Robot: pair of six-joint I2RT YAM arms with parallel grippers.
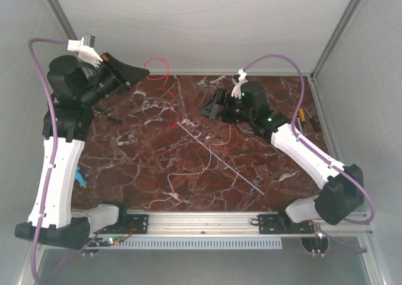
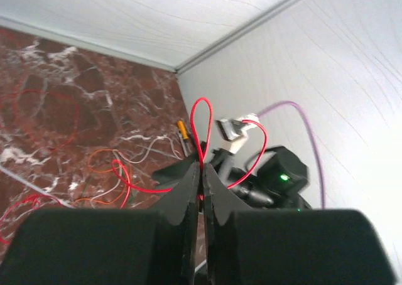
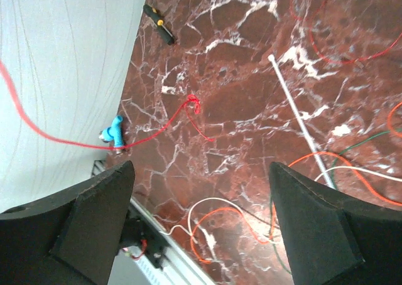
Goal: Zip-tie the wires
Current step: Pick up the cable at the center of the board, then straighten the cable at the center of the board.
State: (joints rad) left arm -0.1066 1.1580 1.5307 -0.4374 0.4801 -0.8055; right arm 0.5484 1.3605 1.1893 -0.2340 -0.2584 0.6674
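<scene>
Left gripper [image 1: 146, 76]: held high at far left, jaws pressed together.
Right gripper [image 1: 210, 109]: at mid height, pointing left, jaws wide apart.

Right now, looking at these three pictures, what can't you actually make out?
- Top view: the blue object beside the left arm is too small to identify.
- Top view: the yellow-and-black tool at the right edge of the table is likewise too small.
- Right wrist view: the zip tie loses its lower end behind a finger of the right pincer.
- Left wrist view: the shut left pincer hides how much red wire it pinches.
</scene>
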